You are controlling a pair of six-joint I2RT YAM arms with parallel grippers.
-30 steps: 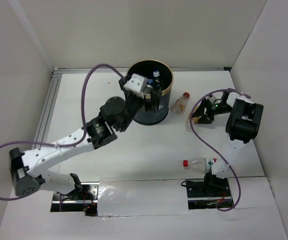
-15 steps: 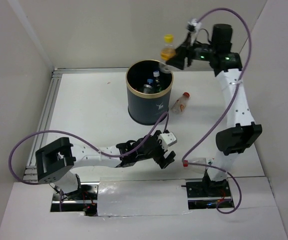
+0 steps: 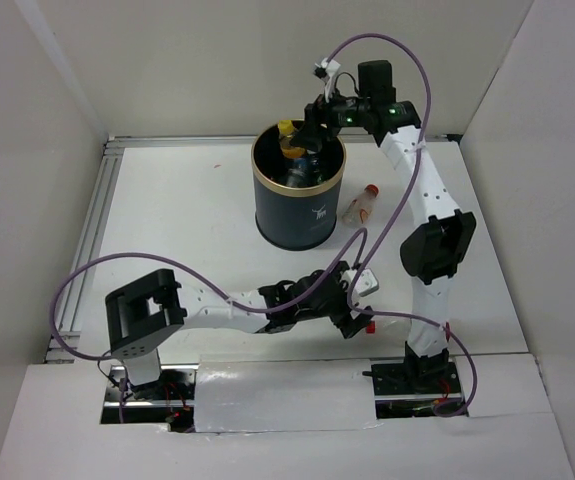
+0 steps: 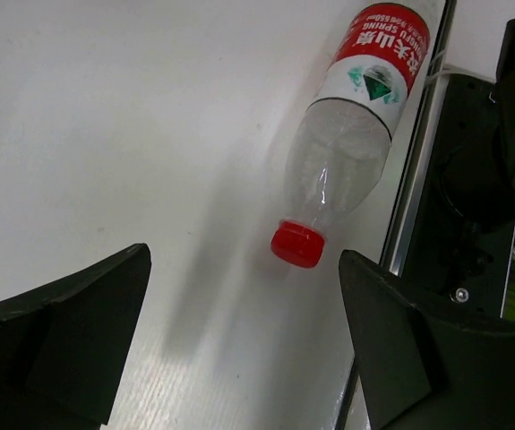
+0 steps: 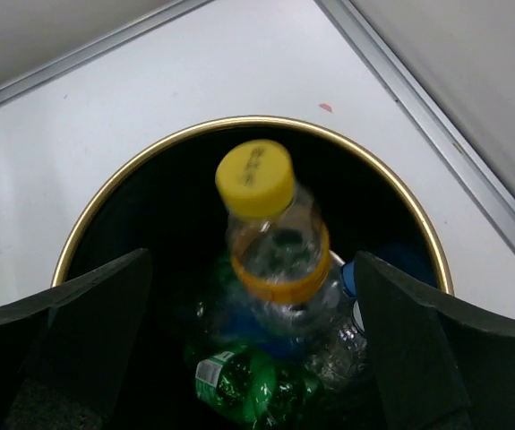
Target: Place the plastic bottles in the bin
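The dark bin [image 3: 297, 225] with its gold rim stands at the back centre. My right gripper [image 3: 313, 133] hangs open over its mouth. An orange-banded bottle with a yellow cap [image 5: 270, 235] is loose between the open jaws [image 5: 253, 345], dropping into the bin [image 5: 150, 215] onto a green bottle [image 5: 239, 381] and clear ones. My left gripper [image 3: 357, 318] is open low over the table. Just ahead of it [image 4: 244, 336] lies a clear bottle with a red cap and red label [image 4: 347, 152]. Another red-capped bottle [image 3: 362, 204] lies right of the bin.
The right arm's base mount [image 4: 481, 179] and a metal rail [image 4: 409, 224] stand right beside the red-labelled bottle. White walls close in the table on three sides. The left arm stretches low across the front of the table.
My right gripper came up over the bin's mouth and opened, letting go of the yellow-capped bottle. My left gripper came down from over the bin toward the red-capped bottle.
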